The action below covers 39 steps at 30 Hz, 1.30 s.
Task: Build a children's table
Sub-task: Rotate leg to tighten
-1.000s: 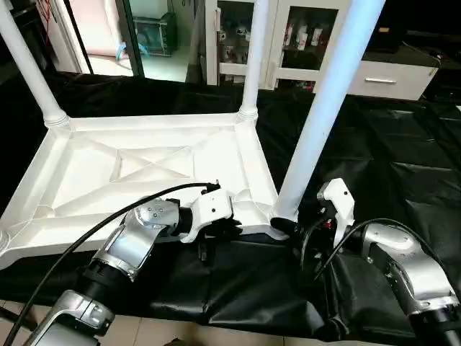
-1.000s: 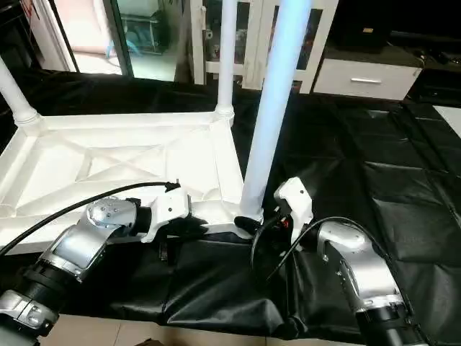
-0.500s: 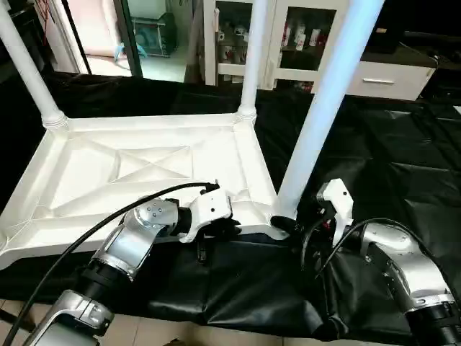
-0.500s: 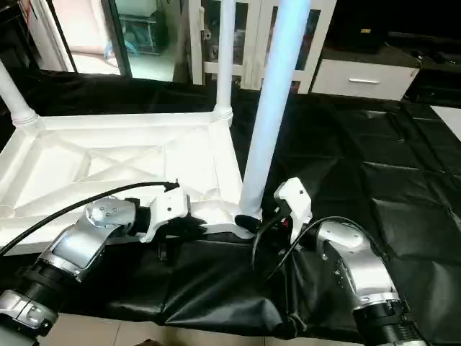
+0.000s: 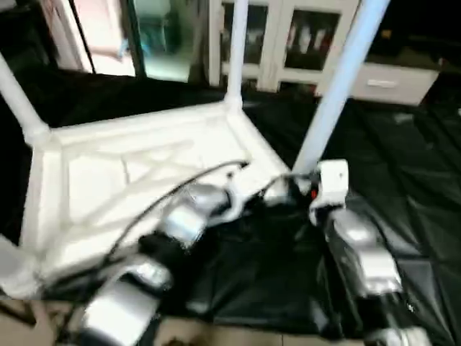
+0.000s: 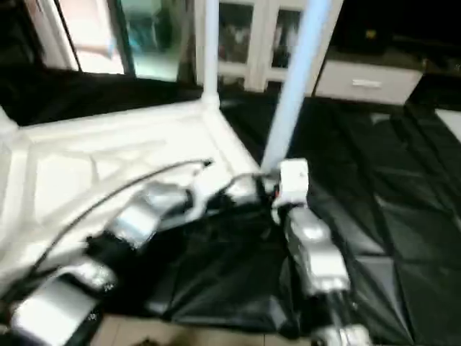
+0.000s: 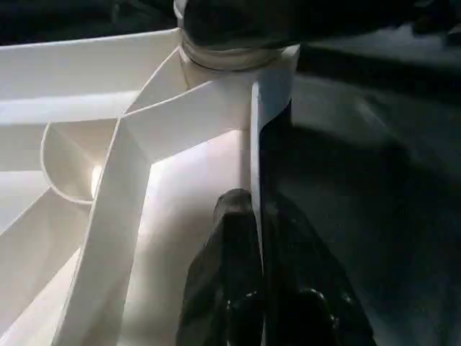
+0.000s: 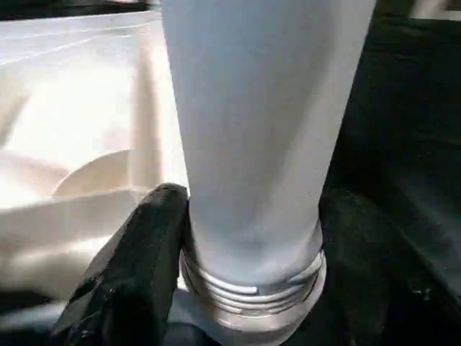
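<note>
Four white legs stand up from the children's table top [image 5: 137,180], which lies upside down on the black-sheeted tabletop [image 5: 403,166], its X-ribbed underside facing up. One leg [image 5: 14,97] rises from the far corner on the robot's left, another [image 5: 235,50] from the far corner on the right, a third from the near left corner, and the fourth leg [image 5: 338,79] stands in the near right corner socket — the one both arms reach toward. The left tool [image 7: 258,238] is clamped on the top's raised rim close to that corner, one black finger [image 7: 227,245] pressed on the inner face of the thin white wall and the other on the outer side. The right tool [image 8: 245,288] grips the base of the near right leg, just above its threaded collar [image 8: 252,292]; one black finger [image 8: 140,252] lies against one side of the tube and the other shows dark on the opposite side. White cabinets with glass doors [image 5: 288,36] stand beyond the tabletop's far edge. A black cable [image 5: 180,191] arcs over the silver left forearm [image 5: 180,223].
</note>
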Tool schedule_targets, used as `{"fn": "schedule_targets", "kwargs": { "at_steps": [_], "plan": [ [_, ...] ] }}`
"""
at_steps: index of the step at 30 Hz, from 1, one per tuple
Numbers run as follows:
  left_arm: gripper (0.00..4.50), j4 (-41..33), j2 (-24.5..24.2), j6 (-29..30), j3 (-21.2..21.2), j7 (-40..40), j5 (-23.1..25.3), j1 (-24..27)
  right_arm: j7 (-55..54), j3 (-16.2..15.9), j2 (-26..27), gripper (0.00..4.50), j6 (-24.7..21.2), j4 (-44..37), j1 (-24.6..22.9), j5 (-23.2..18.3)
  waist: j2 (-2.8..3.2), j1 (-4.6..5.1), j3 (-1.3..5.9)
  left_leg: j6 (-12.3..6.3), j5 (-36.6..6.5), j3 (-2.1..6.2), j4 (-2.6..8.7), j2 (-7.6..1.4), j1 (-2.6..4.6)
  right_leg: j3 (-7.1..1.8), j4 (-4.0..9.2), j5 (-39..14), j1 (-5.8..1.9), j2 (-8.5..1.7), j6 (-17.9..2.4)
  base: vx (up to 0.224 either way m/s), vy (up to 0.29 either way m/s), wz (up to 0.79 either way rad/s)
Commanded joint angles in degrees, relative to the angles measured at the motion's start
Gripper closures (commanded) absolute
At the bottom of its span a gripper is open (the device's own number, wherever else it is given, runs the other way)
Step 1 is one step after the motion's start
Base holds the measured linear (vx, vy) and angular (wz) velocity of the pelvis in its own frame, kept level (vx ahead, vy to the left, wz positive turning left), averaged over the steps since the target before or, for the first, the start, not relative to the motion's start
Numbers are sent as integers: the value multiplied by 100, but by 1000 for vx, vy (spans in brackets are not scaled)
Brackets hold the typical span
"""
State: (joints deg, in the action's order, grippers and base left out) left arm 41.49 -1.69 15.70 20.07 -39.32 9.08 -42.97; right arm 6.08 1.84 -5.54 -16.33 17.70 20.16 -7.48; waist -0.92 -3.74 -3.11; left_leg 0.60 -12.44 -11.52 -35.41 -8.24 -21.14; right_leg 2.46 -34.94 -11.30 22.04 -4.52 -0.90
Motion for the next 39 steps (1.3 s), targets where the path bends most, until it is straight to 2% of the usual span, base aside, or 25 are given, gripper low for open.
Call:
{"fn": "schedule_targets", "kwargs": {
  "at_steps": [1, 2, 4, 6, 7, 8, 9, 12, 14, 16, 17, 19, 20, 21, 22, 26, 27, 28, 29, 33, 39],
  "plan": [
    [450, -131, 223, -170, -196, 307, -77, -295, 77, -150, 74, 197, -68, 337, -137, 93, -43, 5, 392, -203, -291, 245, 484, -500, 113, -267, 302, 186, -207, -525, -1411, 0, 0, 0],
    [450, -97, 225, -211, -180, 298, -56, -297, 274, -221, 89, 197, -40, 292, -128, 31, -26, -3, 392, -256, -236, 244, 478, -500, 108, -269, 296, 246, -216, -535, -1433, 0, 0, 0],
    [450, -63, 199, -262, -167, 274, -38, -277, 495, -310, 61, 197, 44, 179, -152, 4, -49, -5, 376, -373, -322, 236, 479, -510, 104, -268, 315, 181, -219, -540, -1458, 0, 0, 0],
    [450, -24, 150, -312, -165, 240, -30, -255, 655, -332, 23, 197, 103, 53, -200, -46, -52, -15, 354, -348, -571, 239, 496, -522, 116, -273, 364, -244, -214, -552, -1425, 0, 0, 0],
    [450, -18, 127, -329, -162, 225, -27, -245, 721, -334, 11, 163, 104, 12, -215, -77, -52, -15, 351, -324, -627, 240, 499, -523, 114, -275, 375, -348, -213, -554, -1411, 0, 0, 0],
    [450, -10, 70, -354, -159, 182, -39, -224, 801, -297, -1, 142, 106, -64, -241, -160, -71, -13, 343, -310, -682, 241, 507, -526, 115, -275, 390, -458, -209, -553, -1389, 0, 0, 0],
    [450, -45, -50, -450, -129, 64, -45, -163, 908, -214, -30, 128, 128, -194, -283, -294, -61, -19, 337, -273, -778, 248, 516, -531, 119, -279, 407, -658, -202, -553, -1318, 0, 0, 0],
    [450, -178, -224, -471, -107, -99, -65, -32, 1015, -76, -115, 107, 175, -379, -345, -424, -71, -11, 325, -253, -848, 264, 541, -543, 103, -279, 407, -770, -200, -551, -1248, 0, 0, 0],
    [450, -308, -340, -518, -75, -261, -80, 71, 1076, 6, -198, 107, 138, -483, -382, -465, -63, 34, 321, -211, -934, 283, 559, -557, 80, -274, 409, -876, -205, -558, -1239, 0, 0, 0],
    [450, -476, -482, -616, -16, -459, -81, 196, 1226, 45, -359, 81, 47, -652, -457, -520, -73, 35, 323, -216, -902, 277, 548, -553, 94, -275, 412, -858, -196, -562, -1259, 0, 0, 0],
    [450, -658, -591, -601, 9, -638, -118, 320, 1388, 56, -529, 74, -27, -795, -526, -565, -53, 46, 316, -222, -871, 265, 549, -551, 91, -281, 411, -833, -182, -553, -1273, 0, 0, 0],
    [450, -1111, -841, -695, 82, -1140, -264, 627, 1896, 38, -928, 62, -239, -1057, -654, -714, -38, 24, 320, -261, -803, 271, 542, -558, 95, -282, 399, -734, -203, -560, -1279, 0, 0, 0],
    [450, -1217, -893, -698, 95, -1260, -314, 699, 2022, 25, -1021, 62, -272, -1099, -678, -735, -55, 14, 317, -315, -750, 258, 536, -576, 89, -290, 388, -624, -208, -553, -1261, 0, 0, 0],
    [450, -1463, -1043, -903, 175, -1635, -475, 879, 2376, -25, -1264, 62, -314, -1153, -732, -748, -48, 18, 312, -359, -784, 246, 536, -564, 87, -289, 393, -661, -193, -545, -1284, 0, 0, 0],
    [450, -1609, -1107, -868, 189, -1786, -570, 977, 2595, -67, -1403, 62, -338, -1165, -762, -766, -54, 16, 314, -365, -789, 246, 527, -553, 82, -286, 392, -691, -191, -551, -1295, 0, 0, 0],
    [450, -1835, -1224, -860, 227, -1979, -676, 1122, 3149, -225, -1708, 62, -359, -1203, -844, -803, -50, 14, 289, -250, -1036, 245, 552, -561, 109, -287, 448, -1236, -153, -544, -1256, 0, 0, 0],
    [450, -1906, -1263, -862, 239, -2078, -720, 1164, 3355, -319, -1827, 62, -336, -1201, -885, -777, -50, 6, 289, -219, -1040, 258, 562, -576, 94, -287, 440, -1249, -176, -548, -1235, 0, 0, 0],
    [450, -1970, -1290, -850, 243, -2169, -766, 1200, 3559, -409, -1938, 62, -279, -1176, -922, -746, -45, 5, 285, -217, -1034, 255, 566, -579, 100, -289, 439, -1219, -164, -542, -1228, 0, 0, 0],
    [450, -2057, -1313, -809, 230, -2250, -801, 1245, 3762, -488, -2044, 62, -241, -1149, -956, -751, -64, 4, 297, -223, -1007, 256, 557, -574, 101, -282, 423, -1148, -168, -543, -1250, 0, 0, 0],
    [450, -2304, -1429, -713, 213, -2442, -847, 1376, 4206, -524, -2173, 62, -188, -1000, -941, -923, -80, -7, 295, -345, -885, 243, 541, -566, 83, -287, 418, -1035, -171, -558, -1313, 0, 0, 0],
    [450, -2386, -1477, -669, 185, -2491, -845, 1409, 4382, -517, -2177, 62, -53, -707, -808, -891, -84, -2, 299, -336, -850, 243, 536, -561, 91, -279, 420, -1107, -162, -546, -1317, 0, 0, 0]
  ]
}}
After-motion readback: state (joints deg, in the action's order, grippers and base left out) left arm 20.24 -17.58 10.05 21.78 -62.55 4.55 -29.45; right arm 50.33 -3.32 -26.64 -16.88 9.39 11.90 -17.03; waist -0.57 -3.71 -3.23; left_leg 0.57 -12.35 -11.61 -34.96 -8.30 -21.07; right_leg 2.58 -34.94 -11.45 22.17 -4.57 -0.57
